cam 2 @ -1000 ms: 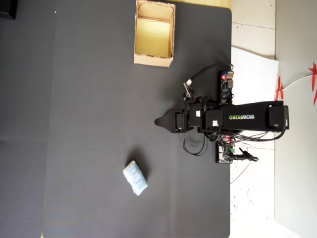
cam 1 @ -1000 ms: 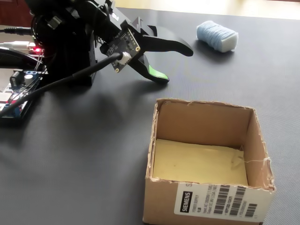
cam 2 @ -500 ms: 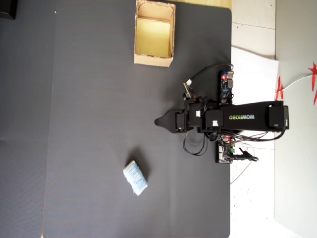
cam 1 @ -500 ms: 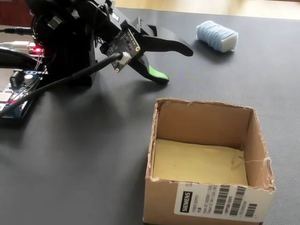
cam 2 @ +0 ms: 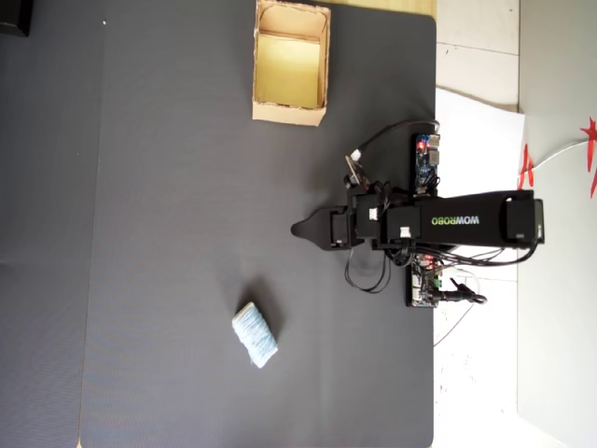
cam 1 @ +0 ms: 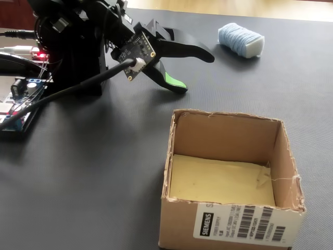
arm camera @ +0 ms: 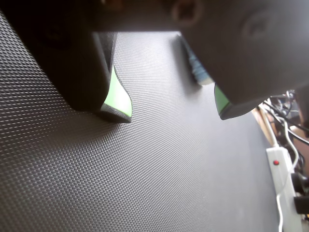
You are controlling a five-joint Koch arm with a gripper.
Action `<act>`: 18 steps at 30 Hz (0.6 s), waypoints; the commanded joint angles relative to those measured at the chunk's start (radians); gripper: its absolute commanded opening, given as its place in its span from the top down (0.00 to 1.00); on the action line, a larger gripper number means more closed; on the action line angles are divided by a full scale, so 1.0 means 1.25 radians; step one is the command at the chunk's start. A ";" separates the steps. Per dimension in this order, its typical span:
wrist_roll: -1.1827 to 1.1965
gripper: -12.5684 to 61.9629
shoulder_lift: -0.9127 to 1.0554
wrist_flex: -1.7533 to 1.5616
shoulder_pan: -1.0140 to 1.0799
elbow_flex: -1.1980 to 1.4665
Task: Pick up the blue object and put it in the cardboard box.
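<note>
Hovering low over the dark mat [cam 2: 168, 187], the gripper [cam 1: 195, 70] is standing with its jaws apart and nothing between them.

Lying on its own toward the far right in the fixed view, the blue object [cam 1: 240, 39] is well apart from the gripper, while the cardboard box [cam 1: 283, 156] is sitting near the camera, open and showing only its yellowish floor. In the wrist view a sliver of pale blue [arm camera: 197, 70] is peeking past one jaw, probably the block, though it is too cropped to be sure. Reaching well means swinging toward the block, keeping the jaws wide, centring them either side of it, and lowering before closing gently, since it looks soft.
</note>
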 commanded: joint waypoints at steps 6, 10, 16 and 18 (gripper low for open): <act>0.000 0.37 0.071 0.092 -0.011 0.031; 0.001 0.37 0.071 0.090 -0.045 0.031; 0.002 0.38 0.071 0.048 -0.166 0.031; 0.002 0.38 0.071 0.017 -0.214 0.031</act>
